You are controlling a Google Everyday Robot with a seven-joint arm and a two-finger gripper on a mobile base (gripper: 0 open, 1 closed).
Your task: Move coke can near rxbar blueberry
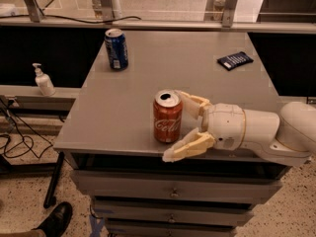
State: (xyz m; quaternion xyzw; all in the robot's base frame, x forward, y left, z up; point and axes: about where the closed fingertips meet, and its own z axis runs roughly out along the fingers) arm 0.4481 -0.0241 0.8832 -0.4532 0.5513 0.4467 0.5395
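Camera view: grey counter (148,83) over drawers (173,191), speckled floor (29,191) below. White tool (173,126) at front right, jaws apart either side of coke can (167,120): red-orange, white script, silver top, upright near front edge. Far left, blue can (116,48); far right, flat navy rxbar blueberry (235,60).

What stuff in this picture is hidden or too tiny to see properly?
In the camera view:
1. Print on the flat navy-blue wrapped bar: too small to read.
2. White robot arm: cut off by the right edge.
3. Open cream gripper straddling the red aluminium coke can near the table's front edge: the can hides whether the far finger touches it.
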